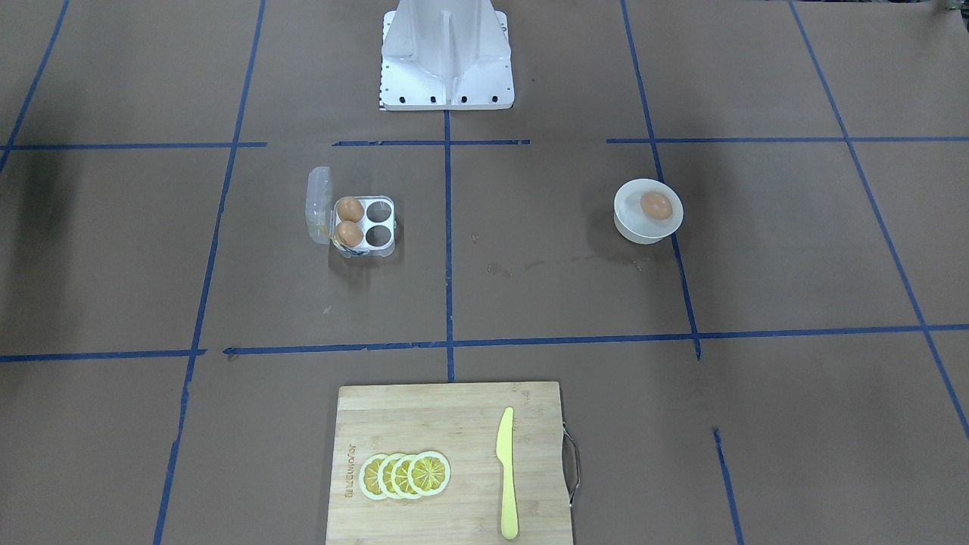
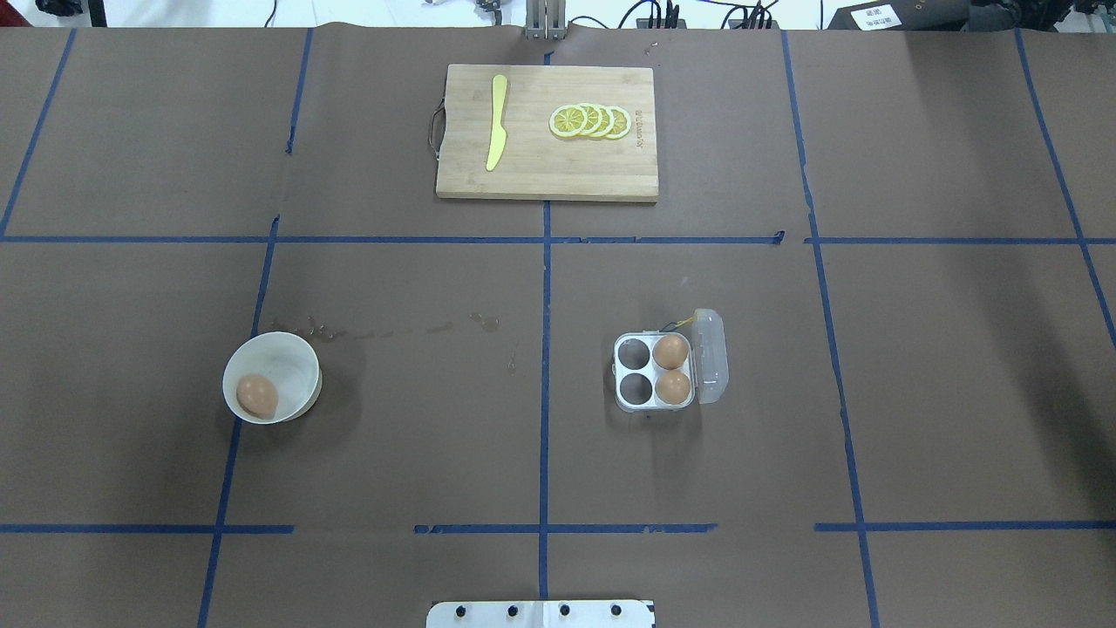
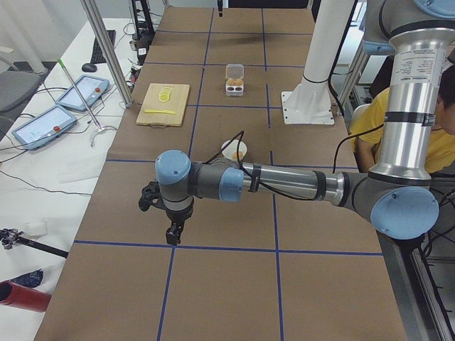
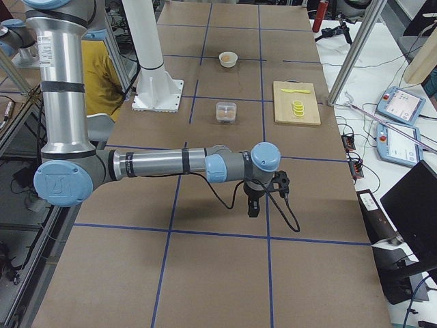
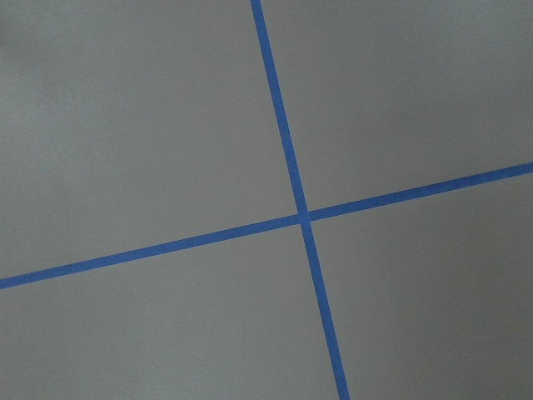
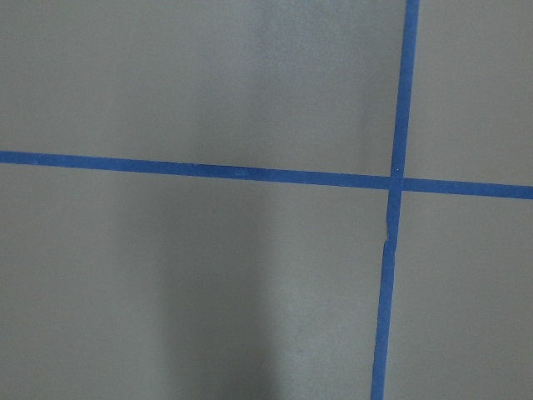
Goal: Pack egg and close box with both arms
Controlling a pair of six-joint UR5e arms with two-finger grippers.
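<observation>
Left arm (image 3: 284, 186), right arm (image 4: 157, 164): jaws seen sideways only, both open.

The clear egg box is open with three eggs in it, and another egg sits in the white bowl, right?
Not quite: the box holds two eggs, not three, as the overhead view shows. It is open, and another egg does sit in the white bowl.

It's a robotics lab: two grey arms (image 3: 284, 185) work over a paper-covered table (image 2: 392, 436) gridded with blue tape (image 2: 546, 288), teach pendants (image 3: 84, 91) lie on the side bench (image 3: 64, 170), and an operator (image 3: 368, 131) sits behind.
</observation>
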